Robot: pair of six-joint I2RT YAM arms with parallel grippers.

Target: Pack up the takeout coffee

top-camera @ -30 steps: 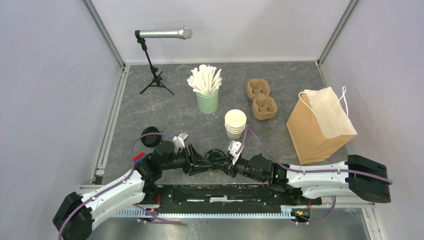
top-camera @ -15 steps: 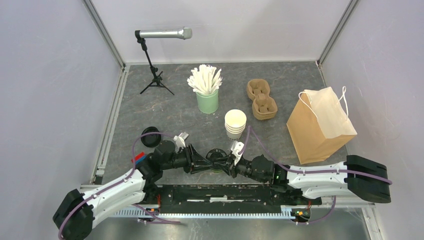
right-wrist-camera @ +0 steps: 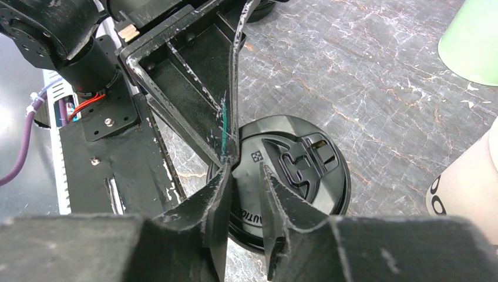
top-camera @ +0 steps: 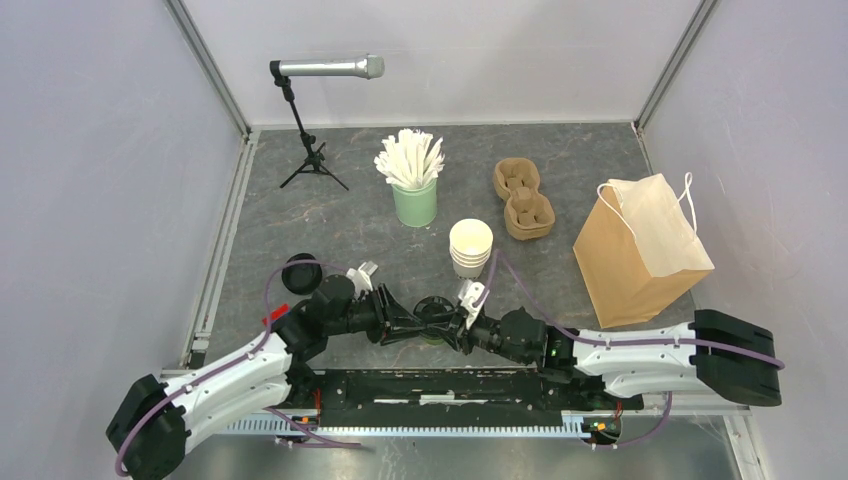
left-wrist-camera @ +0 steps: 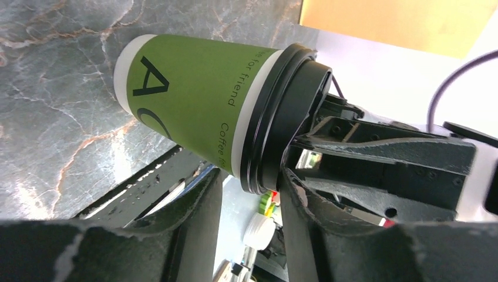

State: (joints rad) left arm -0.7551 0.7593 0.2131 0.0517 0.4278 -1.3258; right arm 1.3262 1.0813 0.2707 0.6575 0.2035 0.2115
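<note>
— How does your cup look?
— Olive-green cup (left-wrist-camera: pixel 194 100), dark lettering, black lid (right-wrist-camera: pixel 299 164), near the desk's (left-wrist-camera: pixel 59 88) front edge. Your right end effector (right-wrist-camera: pixel 245 176) is at the lid, slightly open; your left end effector (left-wrist-camera: pixel 249 179) is also at the lid, grip unclear.

At the near edge of the bench (top-camera: pixel 260 230) is the lidded cup (left-wrist-camera: pixel 194 94). The cup stack (top-camera: pixel 471 247) is behind it and the stick cup (top-camera: pixel 414 200) farther back (leftward). The carrier (top-camera: pixel 523 198) and bag (top-camera: pixel 640 250) are to the right.
</note>
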